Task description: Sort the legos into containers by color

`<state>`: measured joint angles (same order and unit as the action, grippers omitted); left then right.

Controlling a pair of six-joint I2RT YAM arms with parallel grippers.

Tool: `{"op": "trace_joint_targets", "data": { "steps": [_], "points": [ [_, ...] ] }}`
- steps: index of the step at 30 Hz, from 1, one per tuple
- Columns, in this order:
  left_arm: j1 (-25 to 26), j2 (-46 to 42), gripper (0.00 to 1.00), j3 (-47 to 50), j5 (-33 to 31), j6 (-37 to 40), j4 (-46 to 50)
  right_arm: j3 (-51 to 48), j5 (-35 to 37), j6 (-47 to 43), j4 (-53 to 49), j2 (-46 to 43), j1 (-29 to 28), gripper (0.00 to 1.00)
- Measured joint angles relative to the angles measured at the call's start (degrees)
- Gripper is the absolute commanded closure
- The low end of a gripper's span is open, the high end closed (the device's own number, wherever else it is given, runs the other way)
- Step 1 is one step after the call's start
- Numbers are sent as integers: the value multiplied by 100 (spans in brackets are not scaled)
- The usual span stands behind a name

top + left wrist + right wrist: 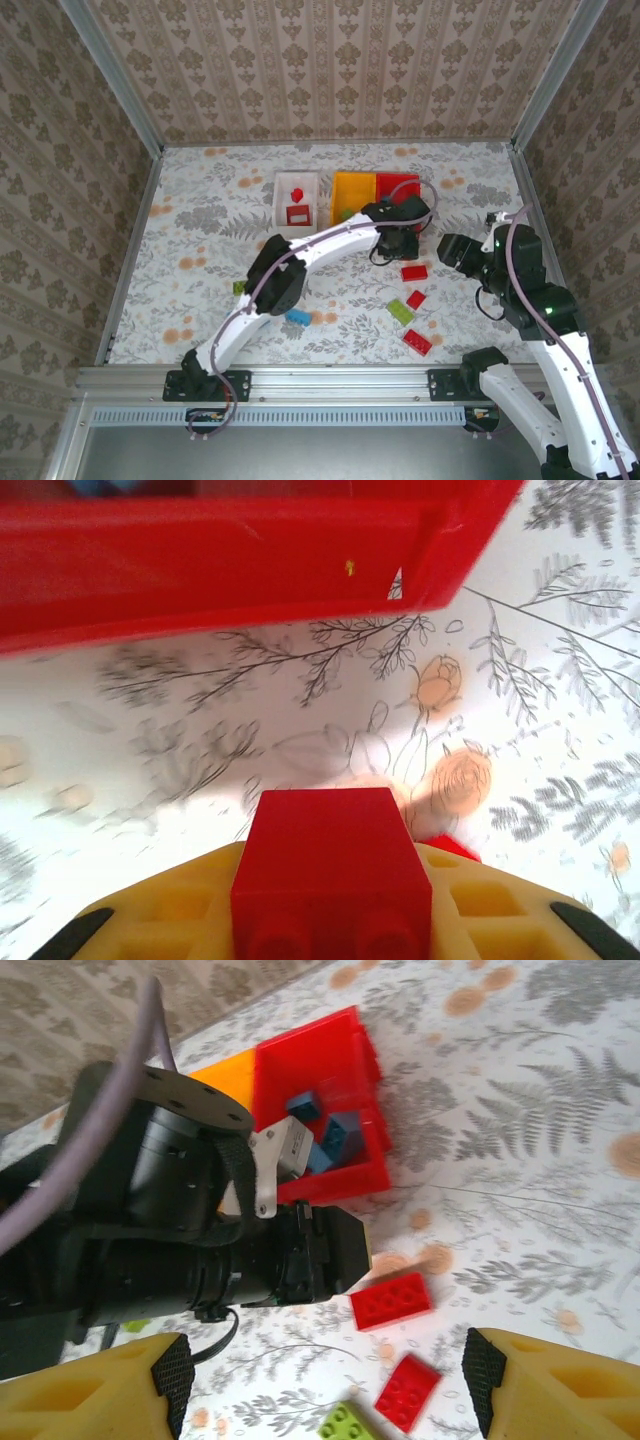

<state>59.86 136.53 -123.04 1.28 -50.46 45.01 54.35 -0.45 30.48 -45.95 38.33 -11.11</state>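
The left end effector (330,925) is clamped on a red brick (331,865) over the table (200,730), with the red bin (200,570) at its 12 o'clock, cut off by the frame edge and bearing a tiny yellow mark (349,567) too small to read. The right end effector (328,1380) stands with fingers apart above two loose red bricks (391,1301). Blue bricks (335,1135) lie in the red bin, partly hidden behind the left wrist (170,1180); the white bin (280,205) holds red pieces (297,190).

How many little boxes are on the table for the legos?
3, in a row at the far side: white box left, orange-yellow box middle, red box right, partly covered by the left arm.
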Motion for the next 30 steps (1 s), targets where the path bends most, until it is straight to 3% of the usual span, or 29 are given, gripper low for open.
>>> {"op": "trace_joint_targets", "data": {
  "steps": [5,9,12,18,25,30],
  "points": [
    [-249,-1637,75,1139,-369,234,61,-249,-632,-83,476,260,-144,31],
    [-973,-2704,75,1733,-625,417,188,-256,-509,-289,848,787,-1185,31],
    [-1714,-2979,74,1956,-767,619,374,-256,-341,-387,1274,1213,-1958,31],
    [-2765,-2518,71,1834,-750,1163,651,-13,-57,-527,2157,2398,-2826,29],
    [-3281,-1163,70,472,-433,1694,769,476,-46,-527,2815,3338,-2870,28],
    [-3486,-636,68,61,-81,1840,750,944,-111,-525,3045,3853,-2870,28]
  ]
}}
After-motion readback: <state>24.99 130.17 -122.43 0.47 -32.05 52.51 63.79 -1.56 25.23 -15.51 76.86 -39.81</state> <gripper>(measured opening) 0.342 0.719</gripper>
